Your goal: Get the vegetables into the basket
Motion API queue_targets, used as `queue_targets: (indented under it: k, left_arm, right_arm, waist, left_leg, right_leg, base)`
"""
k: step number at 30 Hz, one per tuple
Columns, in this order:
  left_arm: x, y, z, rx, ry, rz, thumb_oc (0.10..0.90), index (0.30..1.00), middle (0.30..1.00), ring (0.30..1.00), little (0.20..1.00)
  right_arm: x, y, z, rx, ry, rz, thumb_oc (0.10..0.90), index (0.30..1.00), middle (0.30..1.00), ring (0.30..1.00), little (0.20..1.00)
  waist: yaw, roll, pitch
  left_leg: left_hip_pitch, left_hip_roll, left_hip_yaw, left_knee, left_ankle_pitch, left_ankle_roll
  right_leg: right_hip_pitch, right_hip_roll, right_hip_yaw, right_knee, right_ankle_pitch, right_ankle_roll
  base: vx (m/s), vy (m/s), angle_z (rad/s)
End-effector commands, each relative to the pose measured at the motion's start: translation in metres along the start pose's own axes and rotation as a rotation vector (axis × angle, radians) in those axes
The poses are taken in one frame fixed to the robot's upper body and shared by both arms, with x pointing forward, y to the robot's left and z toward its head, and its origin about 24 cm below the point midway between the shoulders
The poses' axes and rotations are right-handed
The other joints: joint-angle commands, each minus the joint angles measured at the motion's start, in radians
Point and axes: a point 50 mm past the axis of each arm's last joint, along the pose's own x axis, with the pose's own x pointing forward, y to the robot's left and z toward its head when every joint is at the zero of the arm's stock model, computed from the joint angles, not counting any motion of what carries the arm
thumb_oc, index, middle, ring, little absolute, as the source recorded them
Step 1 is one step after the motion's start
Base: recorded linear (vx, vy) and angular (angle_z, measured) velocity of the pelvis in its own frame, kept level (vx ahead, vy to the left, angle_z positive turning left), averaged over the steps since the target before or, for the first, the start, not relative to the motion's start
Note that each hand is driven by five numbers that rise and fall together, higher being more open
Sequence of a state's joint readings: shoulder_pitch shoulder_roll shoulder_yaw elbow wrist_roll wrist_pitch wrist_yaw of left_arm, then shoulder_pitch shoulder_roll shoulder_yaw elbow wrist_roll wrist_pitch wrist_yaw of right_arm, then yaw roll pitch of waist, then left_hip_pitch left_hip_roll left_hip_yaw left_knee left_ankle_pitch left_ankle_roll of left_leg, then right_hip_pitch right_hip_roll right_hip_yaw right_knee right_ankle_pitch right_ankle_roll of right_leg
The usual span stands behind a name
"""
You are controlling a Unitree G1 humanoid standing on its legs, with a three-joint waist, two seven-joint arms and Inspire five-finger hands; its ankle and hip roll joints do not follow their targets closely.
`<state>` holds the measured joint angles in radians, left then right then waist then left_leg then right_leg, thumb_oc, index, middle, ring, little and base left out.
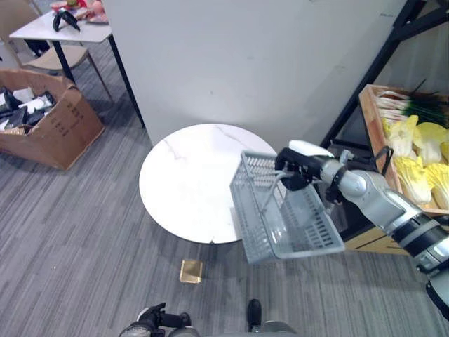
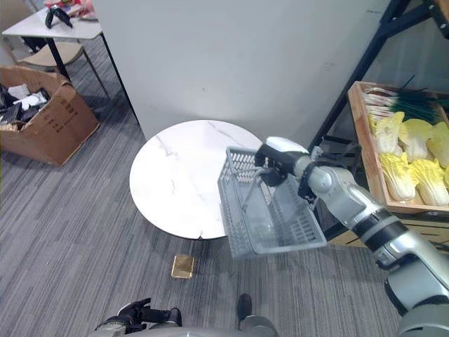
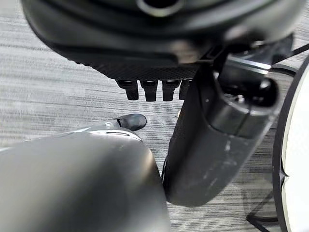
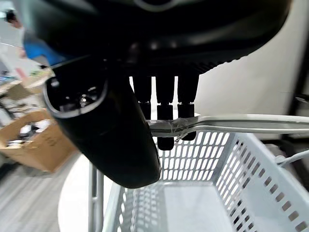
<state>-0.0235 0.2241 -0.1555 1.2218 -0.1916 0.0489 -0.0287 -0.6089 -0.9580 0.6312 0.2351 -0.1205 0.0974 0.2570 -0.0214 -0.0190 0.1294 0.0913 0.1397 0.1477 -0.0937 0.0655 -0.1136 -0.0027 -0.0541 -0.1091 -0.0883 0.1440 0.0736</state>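
My right hand (image 1: 298, 165) is shut on the thin handle (image 4: 241, 123) of a grey plastic basket (image 1: 284, 210). The basket hangs tilted and holds nothing, just past the right edge of a round white table (image 1: 189, 182). The vegetables lie to the right in a wooden crate (image 1: 366, 116) on a shelf: pale yellow cabbages (image 1: 414, 161) and green onions (image 1: 421, 109) behind them. My left hand (image 1: 154, 319) hangs a little above table height with relaxed fingers (image 3: 152, 89) and holds nothing.
A black shelf frame (image 1: 372, 77) rises beside the crate. A white partition wall (image 1: 245, 63) stands behind the table. An open cardboard box (image 1: 42, 119) and a small table (image 1: 63, 28) stand at the far left. A small gold object (image 1: 191, 271) lies on the grey carpet.
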Motion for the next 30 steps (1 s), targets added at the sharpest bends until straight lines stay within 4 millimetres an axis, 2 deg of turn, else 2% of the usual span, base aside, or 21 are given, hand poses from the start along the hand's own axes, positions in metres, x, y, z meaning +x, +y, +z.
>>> queue_targets:
  k: [1, 5, 7, 8, 10, 12, 13, 14, 16, 17, 19, 21, 22, 27, 30]
  left_arm:
    - [0.0, 0.0, -0.011, 0.114, 0.074, -0.016, 0.9, 1.0, 1.0, 1.0, 1.0]
    - [0.001, -0.004, -0.009, 0.126, 0.068, -0.028, 0.9, 1.0, 1.0, 1.0, 1.0]
    - [0.001, -0.004, -0.009, 0.124, 0.066, -0.028, 0.9, 1.0, 1.0, 1.0, 1.0]
    - [0.0, -0.005, -0.009, 0.124, 0.067, -0.035, 0.9, 1.0, 1.0, 1.0, 1.0]
    - [0.001, -0.005, -0.01, 0.124, 0.067, -0.034, 0.9, 1.0, 1.0, 1.0, 1.0]
    - [0.001, -0.007, -0.008, 0.121, 0.06, -0.041, 0.9, 1.0, 1.0, 1.0, 1.0]
    - [0.001, -0.007, -0.008, 0.121, 0.06, -0.041, 0.9, 1.0, 1.0, 1.0, 1.0]
    - [0.001, -0.008, -0.008, 0.122, 0.06, -0.044, 0.9, 1.0, 1.0, 1.0, 1.0]
    - [0.001, -0.008, -0.008, 0.121, 0.059, -0.044, 0.9, 1.0, 1.0, 1.0, 1.0]
    - [0.001, -0.008, -0.007, 0.127, 0.059, -0.045, 0.9, 1.0, 1.0, 1.0, 1.0]
    - [0.001, -0.008, -0.007, 0.127, 0.059, -0.045, 0.9, 1.0, 1.0, 1.0, 1.0]
    - [0.001, -0.007, -0.006, 0.121, 0.052, -0.046, 0.9, 1.0, 1.0, 1.0, 1.0]
    - [0.001, -0.007, -0.006, 0.121, 0.052, -0.046, 0.9, 1.0, 1.0, 1.0, 1.0]
    - [0.0, -0.005, -0.008, 0.113, 0.057, -0.039, 0.9, 1.0, 1.0, 1.0, 1.0]
    - [0.0, -0.004, -0.008, 0.11, 0.059, -0.038, 0.9, 1.0, 1.0, 1.0, 1.0]
  right_arm:
    - [-0.022, -0.091, 0.028, -0.033, -0.126, -0.348, 0.4, 0.3, 0.3, 0.3, 0.3]
    - [-0.029, -0.08, -0.001, -0.026, -0.022, -0.325, 0.4, 0.3, 0.3, 0.3, 0.3]
    - [-0.031, -0.078, -0.005, -0.024, -0.006, -0.324, 0.4, 0.3, 0.3, 0.3, 0.3]
    - [-0.035, -0.073, -0.017, -0.017, 0.038, -0.309, 0.4, 0.3, 0.3, 0.3, 0.3]
    - [-0.035, -0.07, -0.022, -0.009, 0.055, -0.301, 0.4, 0.3, 0.3, 0.3, 0.3]
    - [-0.039, -0.059, -0.038, 0.009, 0.116, -0.283, 0.4, 0.3, 0.3, 0.3, 0.3]
    - [-0.039, -0.059, -0.038, 0.009, 0.116, -0.283, 0.4, 0.3, 0.3, 0.3, 0.3]
    - [-0.042, -0.049, -0.05, 0.029, 0.159, -0.26, 0.4, 0.3, 0.3, 0.3, 0.3]
    - [-0.044, -0.046, -0.056, 0.038, 0.181, -0.255, 0.4, 0.3, 0.3, 0.3, 0.3]
    - [-0.047, -0.035, -0.069, 0.056, 0.233, -0.237, 0.4, 0.3, 0.3, 0.3, 0.3]
    - [-0.049, -0.033, -0.075, 0.051, 0.263, -0.228, 0.4, 0.3, 0.3, 0.3, 0.3]
    - [-0.052, -0.019, -0.09, 0.066, 0.33, -0.205, 0.4, 0.3, 0.3, 0.3, 0.3]
    - [-0.052, -0.018, -0.09, 0.066, 0.33, -0.205, 0.4, 0.3, 0.3, 0.3, 0.3]
    - [-0.056, 0.015, -0.109, 0.136, 0.392, -0.167, 0.4, 0.3, 0.3, 0.3, 0.3]
    - [-0.057, 0.025, -0.115, 0.157, 0.42, -0.149, 0.4, 0.3, 0.3, 0.3, 0.3]
  waist:
    - [0.012, -0.049, -0.034]
    - [-0.002, -0.04, -0.035]
    - [-0.002, -0.04, -0.036]
    - [-0.007, -0.039, -0.035]
    - [-0.008, -0.039, -0.036]
    - [-0.013, -0.036, -0.036]
    - [-0.013, -0.036, -0.036]
    - [-0.016, -0.033, -0.036]
    - [-0.019, -0.032, -0.036]
    - [-0.02, -0.031, -0.035]
    - [-0.021, -0.03, -0.034]
    - [-0.022, -0.026, -0.032]
    - [-0.022, -0.026, -0.032]
    - [-0.026, -0.018, -0.028]
    - [-0.027, -0.017, -0.028]
  left_leg:
    - [0.02, -0.042, 0.016, 0.006, -0.032, -0.022]
    - [0.023, -0.044, 0.025, 0.006, -0.032, -0.021]
    - [0.024, -0.044, 0.026, 0.006, -0.033, -0.02]
    - [0.027, -0.043, 0.029, 0.006, -0.033, -0.02]
    - [0.029, -0.042, 0.031, 0.006, -0.034, -0.02]
    - [0.032, -0.041, 0.032, 0.006, -0.036, -0.02]
    - [0.032, -0.041, 0.032, 0.006, -0.036, -0.02]
    - [0.035, -0.04, 0.033, 0.006, -0.037, -0.02]
    - [0.035, -0.04, 0.033, 0.006, -0.036, -0.02]
    - [0.037, -0.04, 0.032, 0.006, -0.036, -0.021]
    - [0.038, -0.04, 0.03, 0.006, -0.036, -0.021]
    - [0.041, -0.038, 0.031, 0.006, -0.036, -0.021]
    - [0.041, -0.038, 0.031, 0.006, -0.036, -0.021]
    - [0.049, -0.034, 0.032, 0.006, -0.039, -0.021]
    - [0.053, -0.033, 0.032, 0.006, -0.039, -0.02]
  right_leg:
    - [0.121, -0.057, -0.002, 0.001, -0.124, 0.101]
    - [0.119, -0.059, 0.002, 0.001, -0.119, 0.103]
    - [0.119, -0.058, 0.004, 0.001, -0.119, 0.103]
    - [0.119, -0.057, 0.006, 0.001, -0.119, 0.103]
    - [0.12, -0.057, 0.008, 0.001, -0.119, 0.103]
    - [0.122, -0.056, 0.011, 0.001, -0.12, 0.102]
    - [0.122, -0.056, 0.011, 0.001, -0.12, 0.102]
    - [0.125, -0.056, 0.01, 0.001, -0.12, 0.103]
    - [0.125, -0.055, 0.01, 0.001, -0.121, 0.103]
    - [0.126, -0.054, 0.01, 0.001, -0.122, 0.102]
    - [0.128, -0.054, 0.009, 0.001, -0.123, 0.102]
    - [0.129, -0.053, 0.011, 0.001, -0.124, 0.101]
    - [0.129, -0.053, 0.011, 0.001, -0.124, 0.101]
    - [0.133, -0.047, 0.019, 0.001, -0.128, 0.098]
    - [0.136, -0.046, 0.019, 0.001, -0.13, 0.098]
  base:
    - [-0.01, 0.004, -0.04]
    - [0.0, 0.001, -0.01]
    - [0.0, -0.006, -0.02]
    - [0.0, -0.015, -0.05]
    - [0.0, -0.015, -0.07]
    - [0.01, -0.013, -0.07]
    - [0.0, -0.013, -0.06]
    - [0.0, -0.011, -0.05]
    - [0.0, -0.008, -0.02]
    - [0.0, 0.0, 0.0]
    - [0.0, 0.0, 0.0]
    - [0.0, 0.0, 0.0]
    - [0.0, 0.0, 0.0]
    - [0.0, -0.006, -0.02]
    - [0.0, -0.005, -0.02]
